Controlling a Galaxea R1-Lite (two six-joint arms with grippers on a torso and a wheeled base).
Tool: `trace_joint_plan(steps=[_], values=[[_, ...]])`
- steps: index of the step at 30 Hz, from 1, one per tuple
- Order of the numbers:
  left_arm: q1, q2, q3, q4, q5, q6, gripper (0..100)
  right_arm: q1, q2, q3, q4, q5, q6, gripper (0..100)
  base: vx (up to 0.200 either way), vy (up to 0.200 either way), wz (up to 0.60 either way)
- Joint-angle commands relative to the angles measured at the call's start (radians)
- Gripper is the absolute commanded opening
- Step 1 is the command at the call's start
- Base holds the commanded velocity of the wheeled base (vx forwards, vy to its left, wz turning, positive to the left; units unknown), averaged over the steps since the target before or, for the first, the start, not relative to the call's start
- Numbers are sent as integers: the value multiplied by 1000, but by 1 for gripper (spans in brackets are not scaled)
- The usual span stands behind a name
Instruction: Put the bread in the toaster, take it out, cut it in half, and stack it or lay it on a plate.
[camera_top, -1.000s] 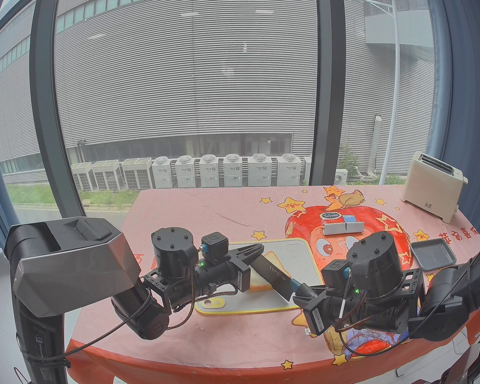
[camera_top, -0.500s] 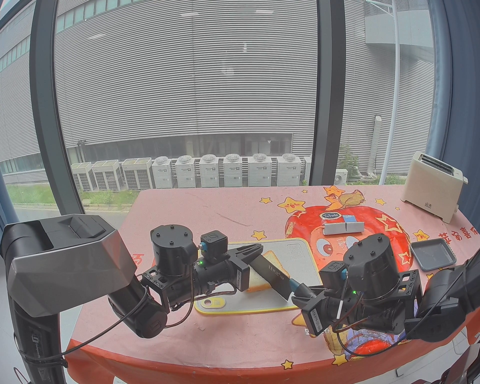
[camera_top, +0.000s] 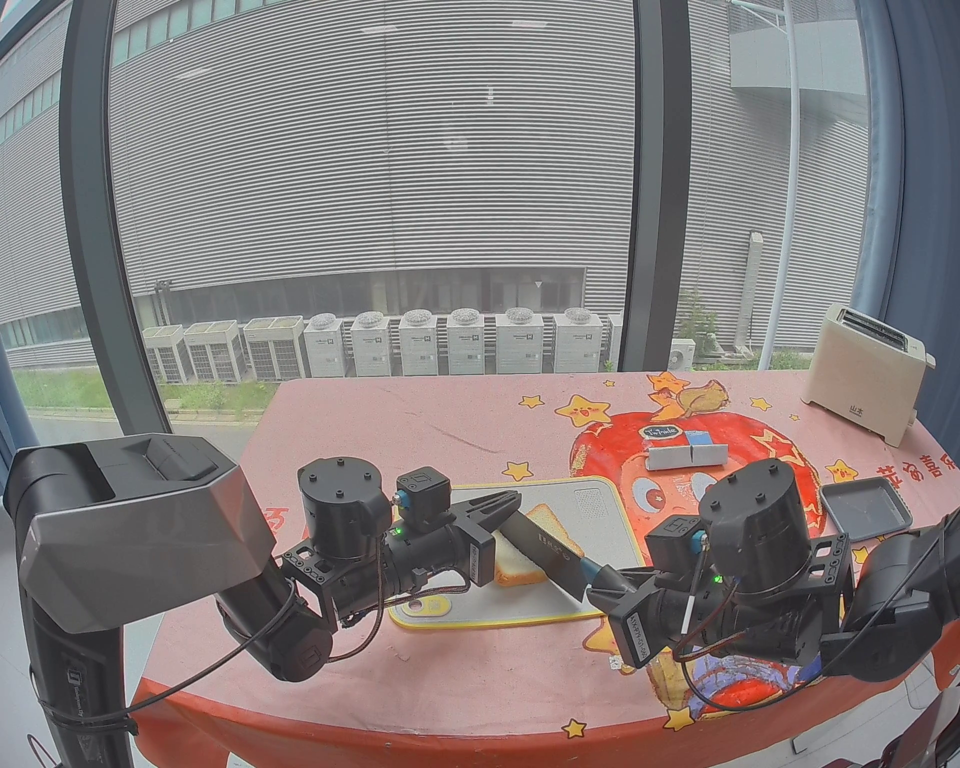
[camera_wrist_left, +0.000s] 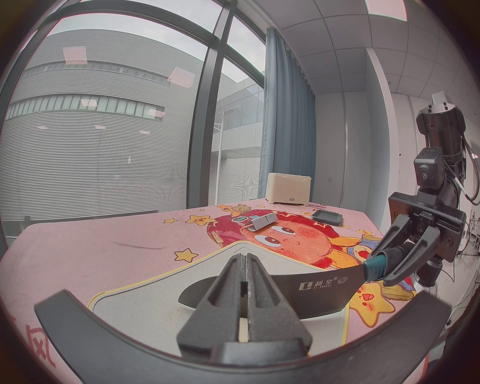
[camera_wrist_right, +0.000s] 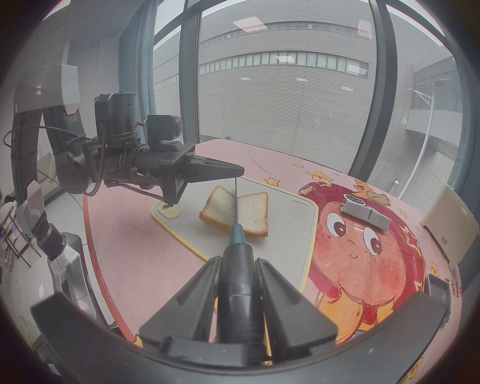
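Bread (camera_wrist_right: 250, 215) slice, pale crumb, brown crust, knife (camera_wrist_left: 320, 295) edge across middle

You face a tall window (camera_top: 370, 180) at 12 o'clock, a blue curtain (camera_top: 925, 180) at 2 o'clock, and daylight across the pink table (camera_top: 400, 420).

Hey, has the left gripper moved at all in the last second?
Yes, slightly. The left gripper has slid back toward the robot's left, measured against the cutting board, which stayed put.
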Motion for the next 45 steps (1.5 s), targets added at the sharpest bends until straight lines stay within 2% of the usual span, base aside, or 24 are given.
trace_joint_plan(steps=[1,11,23,45], values=[[3,10,-14,21,-2,0,0,2,35,-2,-4,0,1,0,0,0,0],[5,-26,-46,44,-2,-1,0,2,47,-5,-7,0,3,0,0,0,0],[-18,-15,11,36,-2,0,0,0,-22,-2,2,0,-2,0,0,0,0],[0,-52,-34,45,-2,0,0,6,55,0,-6,0,1,0,0,0,0]])
